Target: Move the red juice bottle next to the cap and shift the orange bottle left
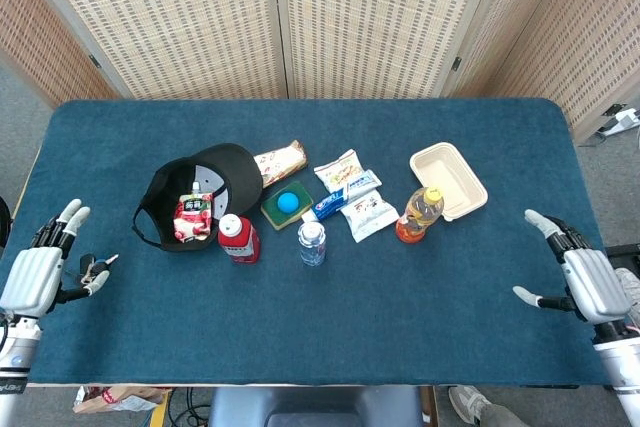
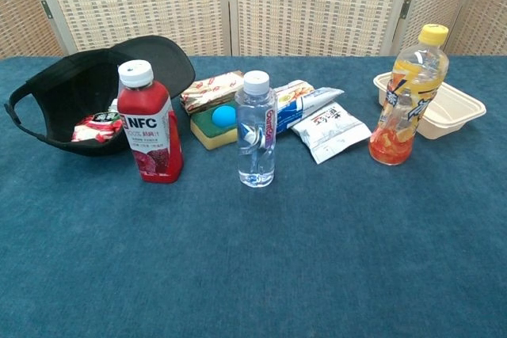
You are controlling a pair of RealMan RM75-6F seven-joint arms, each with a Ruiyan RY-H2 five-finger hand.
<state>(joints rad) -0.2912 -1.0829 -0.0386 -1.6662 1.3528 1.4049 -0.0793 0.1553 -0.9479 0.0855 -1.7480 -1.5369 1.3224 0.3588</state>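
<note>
The red juice bottle (image 1: 238,239) (image 2: 150,123) with a white lid stands upright just right of the black cap (image 1: 200,190) (image 2: 81,103), close to its brim. The orange bottle (image 1: 418,215) (image 2: 409,97) with a yellow lid stands upright beside the white container (image 1: 458,173). My left hand (image 1: 38,268) hovers at the table's left edge with fingers spread, holding nothing. My right hand (image 1: 581,275) is at the right edge, also open and empty. Neither hand shows in the chest view.
A clear water bottle (image 1: 312,243) (image 2: 257,130) stands between the two bottles. Snack packets (image 1: 354,199), a green sponge with a blue ball (image 1: 287,203) and a wrapped bar (image 1: 281,159) lie behind. Keys (image 1: 92,269) rest by my left hand. A red packet (image 1: 189,217) lies inside the cap.
</note>
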